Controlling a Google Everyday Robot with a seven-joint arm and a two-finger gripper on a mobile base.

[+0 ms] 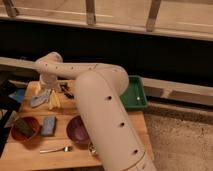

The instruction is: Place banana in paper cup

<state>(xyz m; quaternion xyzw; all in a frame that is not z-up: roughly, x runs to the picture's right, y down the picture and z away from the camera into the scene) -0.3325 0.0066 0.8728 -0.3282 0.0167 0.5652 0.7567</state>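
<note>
The gripper (pixel 49 85) is being held low over the far-left part of the wooden table (pixel 30 156), at the end of the cream arm (pixel 100 110). Whether it is released or clenched cannot be told. The banana (pixel 54 100) is being left lying on the table, just beside the gripper at about its six o'clock and at eleven o'clock of the purple bowl (pixel 77 131). A grey-blue item (pixel 40 97) is lying at the banana's nine o'clock. A green tray (pixel 136 95) is sitting at the table's two o'clock.
</note>
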